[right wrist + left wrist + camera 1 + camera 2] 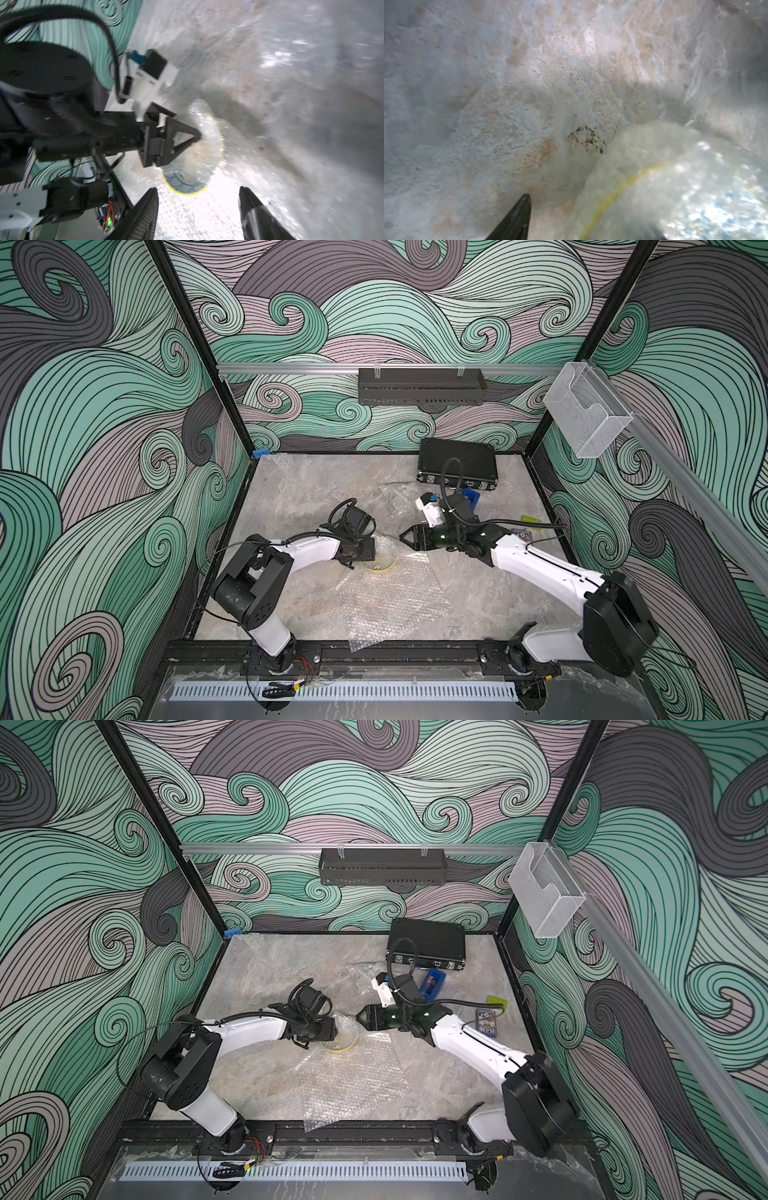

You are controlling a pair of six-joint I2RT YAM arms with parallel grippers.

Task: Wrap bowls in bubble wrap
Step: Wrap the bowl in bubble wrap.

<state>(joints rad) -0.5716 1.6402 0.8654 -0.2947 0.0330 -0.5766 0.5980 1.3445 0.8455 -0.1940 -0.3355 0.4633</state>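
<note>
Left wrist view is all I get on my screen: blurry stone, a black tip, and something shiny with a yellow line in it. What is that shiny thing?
Observer: It's a bowl partly covered by bubble wrap. The right wrist view shows a blue scale pattern under its yellow rim.
Operator: How big is the wrap?
Observer: In both top views it spreads from the bowl to the black rail where the arms are mounted.
Operator: And the other arm?
Observer: The right tool faces the bowl from the opposite side, jaws apart, not gripping it.
</note>
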